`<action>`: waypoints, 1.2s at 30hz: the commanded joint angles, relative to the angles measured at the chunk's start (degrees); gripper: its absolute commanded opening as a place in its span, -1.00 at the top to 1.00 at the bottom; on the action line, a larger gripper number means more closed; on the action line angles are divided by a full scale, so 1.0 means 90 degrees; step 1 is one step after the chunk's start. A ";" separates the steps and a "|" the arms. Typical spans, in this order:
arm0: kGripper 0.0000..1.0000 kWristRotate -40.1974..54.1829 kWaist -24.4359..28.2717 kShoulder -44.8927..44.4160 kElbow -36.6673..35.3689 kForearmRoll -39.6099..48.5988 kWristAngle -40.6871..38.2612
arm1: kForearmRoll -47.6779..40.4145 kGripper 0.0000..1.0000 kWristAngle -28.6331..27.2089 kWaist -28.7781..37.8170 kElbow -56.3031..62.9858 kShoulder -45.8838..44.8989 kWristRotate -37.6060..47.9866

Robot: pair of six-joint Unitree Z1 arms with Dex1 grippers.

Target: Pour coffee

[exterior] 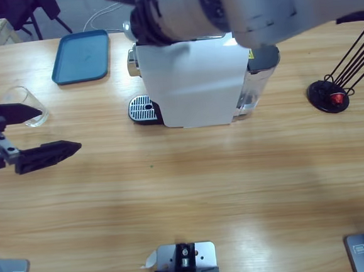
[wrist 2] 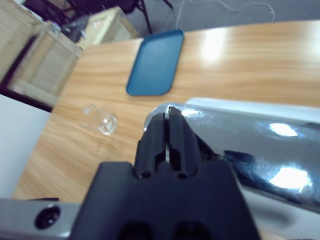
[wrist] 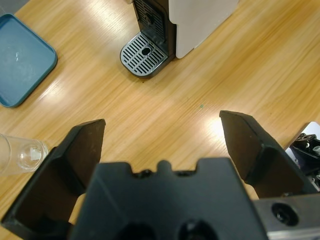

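Left hand (exterior: 40,131) gapes wide and empty beside the glass (exterior: 25,105), right hand (wrist 2: 167,135) pinched shut over the coffee machine (exterior: 194,88), apparently on its lever; a careless sweep could topple that glass off the counter (exterior: 193,192).

- We see a long tabletop (exterior: 193,192) of pale, varnished wood, its grain running lengthwise, with soft glare patches from overhead light.
- Beyond its far edge we make out grey floor (wrist 2: 210,12) crossed by a thin white cable (wrist 2: 240,6).
- Light wooden crates (wrist 2: 47,55) stand beside dark chair legs (wrist 2: 145,12).
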 commanded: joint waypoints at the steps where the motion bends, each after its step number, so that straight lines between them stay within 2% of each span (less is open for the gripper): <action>1: -1.00 -0.0077 -0.0054 0.0232 0.0076 -0.0016 -0.0080 | 0.1654 1.00 -0.0074 0.0199 -0.0166 0.1766 0.0335; 3: -1.00 -0.0077 -0.0054 0.0236 0.0058 -0.0022 -0.0076 | 0.1650 1.00 -0.0144 0.0199 -0.0192 0.1756 0.0372; 6: -1.00 -0.0077 -0.0050 0.0219 0.0027 -0.0024 -0.0025 | 0.1468 1.00 -0.0478 0.0199 -0.0174 0.1172 -0.0356; 7: -1.00 -0.0077 -0.0032 0.0203 0.0025 -0.0032 -0.0006 | 0.1461 0.05 -0.0504 0.0189 -0.0217 0.0832 -0.0825; 8: -1.00 -0.0085 0.0020 0.0185 0.0017 -0.0032 0.0023 | 0.1465 -0.71 -0.0676 0.0189 -0.0256 0.0485 -0.1128; 9: -1.00 -0.0087 0.0085 0.0142 0.0017 -0.0034 0.0109 | 0.1470 -0.98 -0.0926 0.0189 -0.0266 0.0104 -0.1472; 13: -1.00 -0.0220 0.0651 -0.0217 0.0037 0.0054 0.1291 | 0.1689 -1.00 -0.0894 0.0219 -0.0155 -0.1283 -0.2116; 15: -1.00 -0.0480 0.1399 -0.0358 0.0101 0.0280 0.1719 | 0.2283 -1.00 -0.0697 0.0252 0.0043 -0.1841 -0.2192; 17: -1.00 -0.0626 0.2169 -0.0321 0.0277 0.0280 0.1750 | 0.2457 -1.00 -0.0691 0.0371 0.0459 -0.2304 -0.2198; 20: -1.00 -0.1095 0.3169 0.0226 0.0625 -0.0032 0.1756 | 0.2617 -1.00 -0.0582 0.0506 0.1205 -0.2871 -0.2198; 21: -1.00 -0.1116 0.3306 0.0416 0.0828 -0.0434 0.1760 | 0.2674 -1.00 -0.0482 0.0512 0.1435 -0.3037 -0.2198; 25: -1.00 -0.0458 0.3335 0.0881 0.2328 -0.3100 0.1738 | 0.2859 -1.00 -0.0320 0.0512 0.1949 -0.3492 -0.2198; 28: -1.00 -0.0427 0.3376 0.1066 0.3221 -0.4479 0.1709 | 0.3019 -1.00 -0.0330 0.0512 0.2043 -0.3617 -0.2167; 31: -1.00 -0.0407 0.3423 0.1506 0.3672 -0.5518 0.1488 | 0.3047 -1.00 -0.0342 0.0512 0.2050 -0.3584 -0.2153; 36: -1.00 -0.0165 0.4161 0.2127 0.3805 -0.6356 0.1166 | 0.3037 -1.00 -0.0359 0.0512 0.2056 -0.3388 -0.2059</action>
